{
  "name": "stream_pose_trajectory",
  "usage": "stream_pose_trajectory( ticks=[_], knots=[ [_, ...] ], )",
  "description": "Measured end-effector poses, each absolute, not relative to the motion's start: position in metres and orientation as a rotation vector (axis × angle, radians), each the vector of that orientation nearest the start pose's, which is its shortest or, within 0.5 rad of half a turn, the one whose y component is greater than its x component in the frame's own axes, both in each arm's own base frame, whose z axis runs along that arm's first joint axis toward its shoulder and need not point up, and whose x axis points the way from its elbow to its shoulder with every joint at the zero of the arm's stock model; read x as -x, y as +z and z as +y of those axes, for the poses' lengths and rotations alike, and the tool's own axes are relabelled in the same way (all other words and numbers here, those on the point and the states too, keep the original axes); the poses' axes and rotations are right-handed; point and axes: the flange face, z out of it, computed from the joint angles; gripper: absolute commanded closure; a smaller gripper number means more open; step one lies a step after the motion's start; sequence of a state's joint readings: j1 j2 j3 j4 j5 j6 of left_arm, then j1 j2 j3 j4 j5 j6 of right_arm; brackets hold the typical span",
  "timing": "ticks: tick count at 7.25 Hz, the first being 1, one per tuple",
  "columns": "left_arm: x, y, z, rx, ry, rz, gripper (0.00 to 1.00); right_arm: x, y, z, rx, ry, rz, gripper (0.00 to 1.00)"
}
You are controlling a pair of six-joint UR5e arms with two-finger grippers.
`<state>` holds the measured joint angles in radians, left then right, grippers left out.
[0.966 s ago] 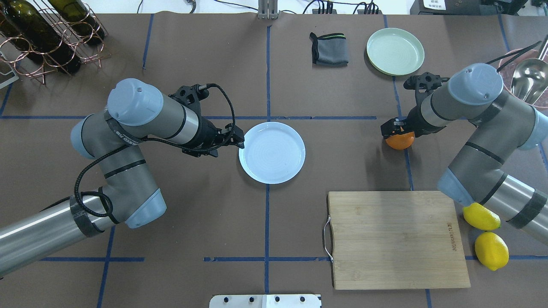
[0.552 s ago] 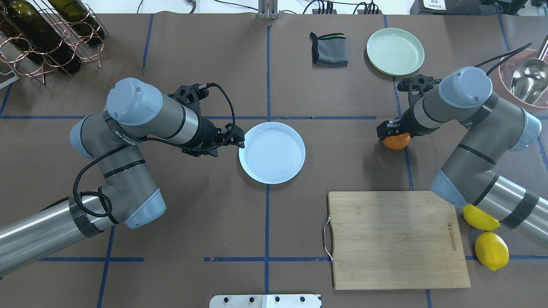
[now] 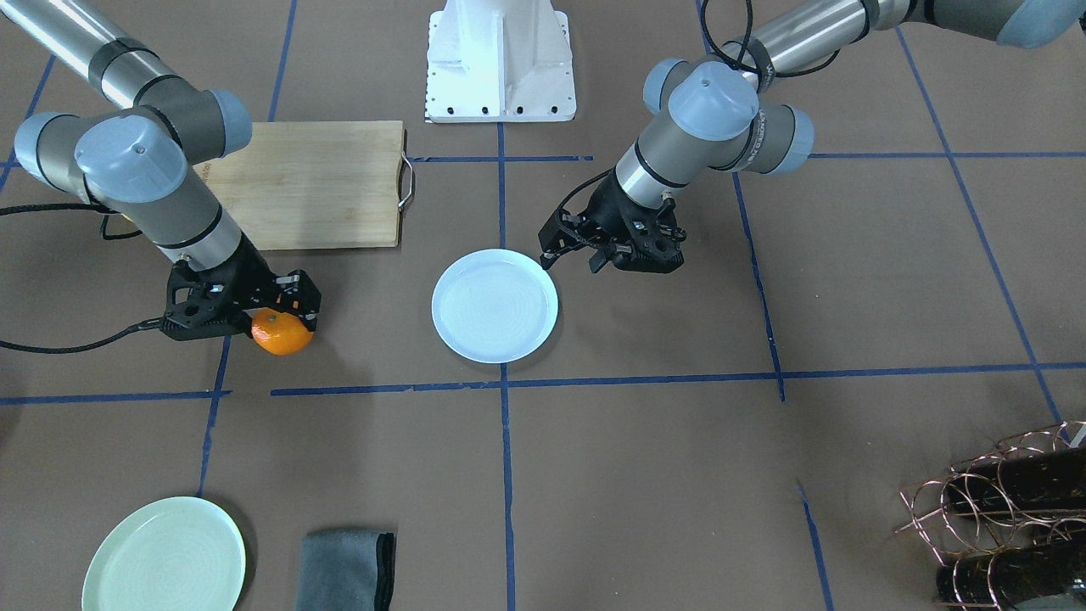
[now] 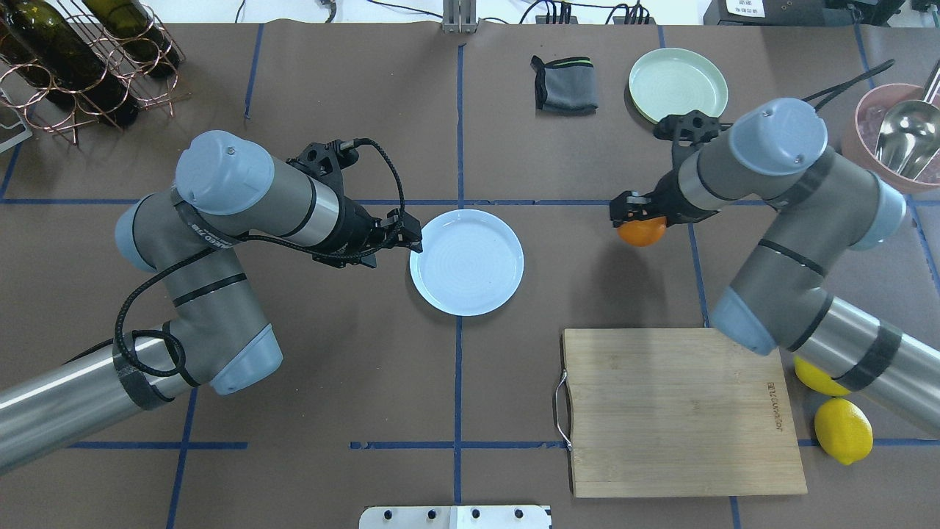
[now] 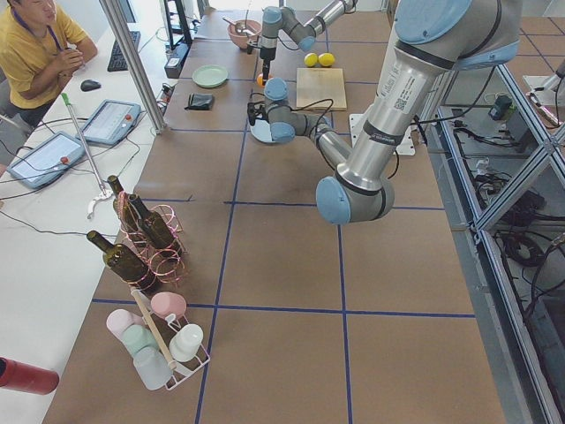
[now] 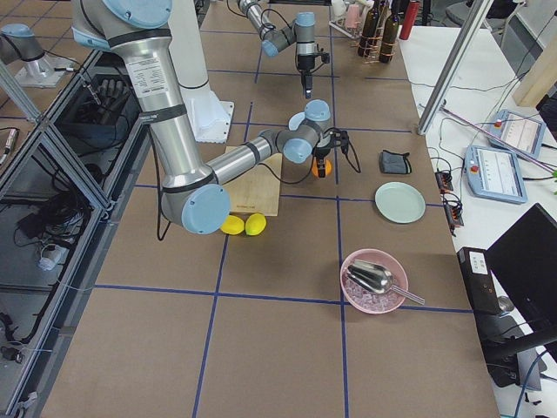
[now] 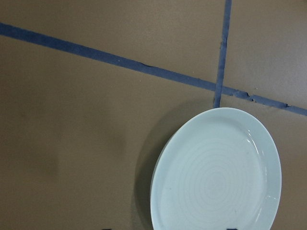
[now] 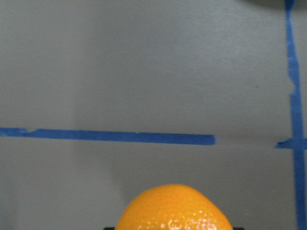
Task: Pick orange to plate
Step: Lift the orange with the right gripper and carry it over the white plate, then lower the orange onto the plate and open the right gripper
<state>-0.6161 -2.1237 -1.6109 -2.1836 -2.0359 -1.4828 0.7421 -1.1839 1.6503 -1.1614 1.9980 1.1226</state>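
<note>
Brown paper covers the table (image 4: 330,353), gridded with blue tape (image 4: 458,382); a bottle rack (image 4: 88,66) is cut off at its far left corner and a pink bowl (image 4: 874,150) at the far right edge. The right gripper (image 4: 637,214) has its fingers clamped on the orange (image 4: 642,234); from overhead the black fingers hide the fruit's upper part, and the right wrist camera shows only its top, cropped by the lower border. It sits well to the right of the plate (image 4: 467,262), with a shadow on the paper beside it; whether it clears the table I cannot tell for sure. The fruit is round, with no long axis to speak of; which way its stem points is too small to make out. Bare paper lies between orange and plate; the cutting board (image 4: 683,411) lies nearer the robot, off that stretch. The right wrist overlaps the rim of the mint-green plate (image 4: 679,84), which sits beside a folded cloth (image 4: 564,87); the right forearm hides part of one of the two lemons (image 4: 843,430). The left gripper (image 4: 411,239) hangs at the plate's left rim, fingers apart; its wrist camera cuts the plate off at the lower border.
</note>
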Motion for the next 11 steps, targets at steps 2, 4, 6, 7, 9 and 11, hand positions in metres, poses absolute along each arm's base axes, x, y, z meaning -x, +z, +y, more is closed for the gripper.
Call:
stream_pose_trajectory(
  ticks=[2, 4, 6, 7, 9, 11],
  knots=[
    [-0.466, 0.239, -0.441, -0.043, -0.168, 1.28, 0.08, 0.499, 0.274, -0.477, -0.119, 0.19, -1.027, 1.0],
    [-0.451, 0.237, -0.435, -0.054, -0.167, 1.295, 0.05, 0.559, 0.229, -0.473, -0.134, 0.229, -1.04, 1.0],
    [-0.445, 0.241, -0.434, -0.056, -0.172, 1.292, 0.05, 0.587, 0.223, -0.463, -0.128, 0.218, -1.03, 0.92],
    [-0.445, 0.244, -0.434, -0.054, -0.174, 1.288, 0.04, 0.593, 0.226, -0.46, -0.128, 0.216, -1.021, 0.89],
    [-0.444, 0.246, -0.433, -0.053, -0.175, 1.285, 0.04, 0.597, 0.231, -0.458, -0.128, 0.224, -1.005, 0.71],
    [-0.444, 0.246, -0.434, -0.054, -0.176, 1.285, 0.04, 0.6, 0.237, -0.46, -0.128, 0.231, -0.987, 0.0]
  ],
)
